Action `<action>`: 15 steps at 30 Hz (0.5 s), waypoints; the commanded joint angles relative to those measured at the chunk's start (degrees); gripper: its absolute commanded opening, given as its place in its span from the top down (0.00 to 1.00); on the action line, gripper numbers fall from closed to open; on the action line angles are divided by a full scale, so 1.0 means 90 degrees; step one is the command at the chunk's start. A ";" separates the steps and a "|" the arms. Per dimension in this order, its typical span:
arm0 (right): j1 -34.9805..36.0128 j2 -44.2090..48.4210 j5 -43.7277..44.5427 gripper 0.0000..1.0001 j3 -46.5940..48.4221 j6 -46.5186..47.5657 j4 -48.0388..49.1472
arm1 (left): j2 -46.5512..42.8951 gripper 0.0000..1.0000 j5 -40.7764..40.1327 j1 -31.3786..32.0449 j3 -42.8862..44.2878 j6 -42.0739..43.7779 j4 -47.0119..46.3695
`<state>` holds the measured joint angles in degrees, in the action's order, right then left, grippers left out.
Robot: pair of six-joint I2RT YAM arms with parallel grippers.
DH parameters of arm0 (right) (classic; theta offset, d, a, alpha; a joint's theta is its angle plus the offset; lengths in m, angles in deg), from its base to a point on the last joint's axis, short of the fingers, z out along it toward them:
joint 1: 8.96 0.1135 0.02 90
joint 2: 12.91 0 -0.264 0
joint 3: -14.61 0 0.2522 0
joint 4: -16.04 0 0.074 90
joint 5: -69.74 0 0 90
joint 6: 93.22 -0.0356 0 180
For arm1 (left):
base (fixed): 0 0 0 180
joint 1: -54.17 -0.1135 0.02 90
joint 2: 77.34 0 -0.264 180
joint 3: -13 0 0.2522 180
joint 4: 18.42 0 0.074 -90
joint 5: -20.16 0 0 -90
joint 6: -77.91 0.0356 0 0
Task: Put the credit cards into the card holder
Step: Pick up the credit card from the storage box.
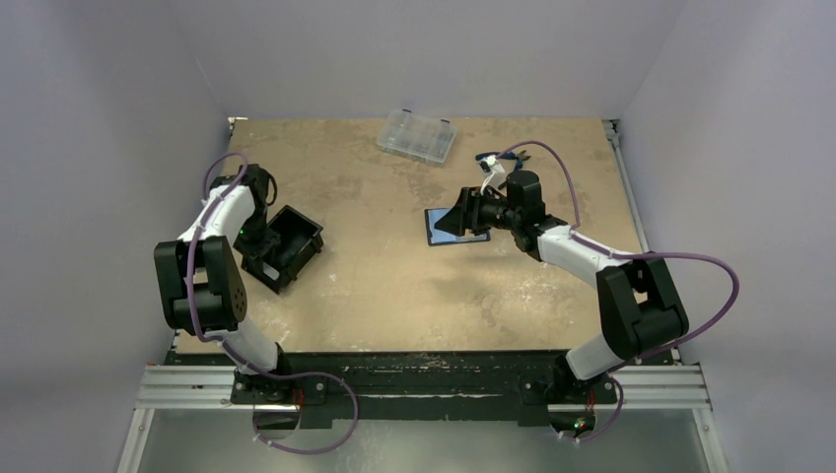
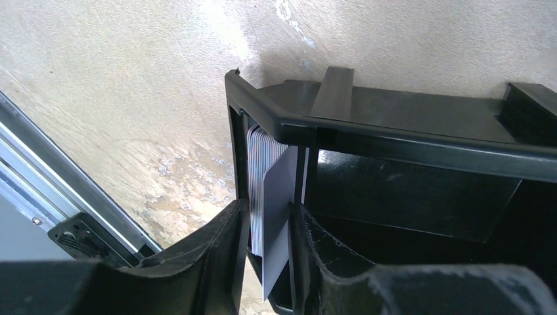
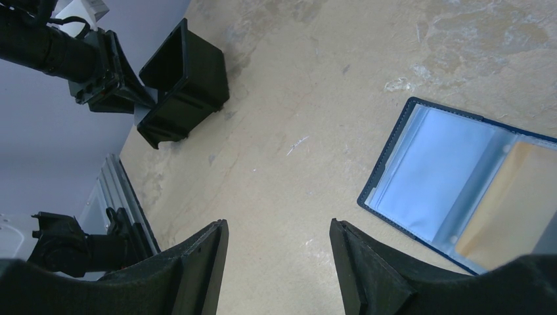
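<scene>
I can read no lettering on anything. My left gripper (image 2: 269, 216) stands narrow around one of the credit cards (image 2: 277, 180), which is upright at the end of the black box (image 2: 407, 128); I cannot tell if it is pinched. My right gripper (image 3: 279, 239) hangs wide and empty, with the card holder (image 3: 433, 177) lying open just to its right.

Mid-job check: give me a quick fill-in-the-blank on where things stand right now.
1. The fingers of the left gripper straddle a grey card standing in the black ____.
2. The wallet lies ____ on the table, clear sleeves up.
3. The right gripper, jaws apart, holds ____.
Missing words: box; open; nothing.
</scene>
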<state>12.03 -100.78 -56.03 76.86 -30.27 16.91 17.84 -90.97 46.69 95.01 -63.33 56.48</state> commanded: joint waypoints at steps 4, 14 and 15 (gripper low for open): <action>0.0016 0.0062 -0.0147 0.34 -0.0055 -0.0012 0.0258 | -0.0252 0.74 -0.0231 -0.0046 0.0298 0.0161 0.0201; 0.0012 0.0043 -0.0099 0.34 -0.0053 -0.0012 0.0252 | -0.0362 0.83 -0.0307 -0.0042 0.0353 0.0122 0.0271; 0.0020 0.0047 -0.0090 0.34 -0.0055 -0.0007 0.0252 | -0.0390 0.83 -0.0338 -0.0038 0.0381 0.0110 0.0289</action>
<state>12.03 -100.78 -56.01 76.81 -30.27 16.93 17.42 -91.73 46.69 96.04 -62.87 57.23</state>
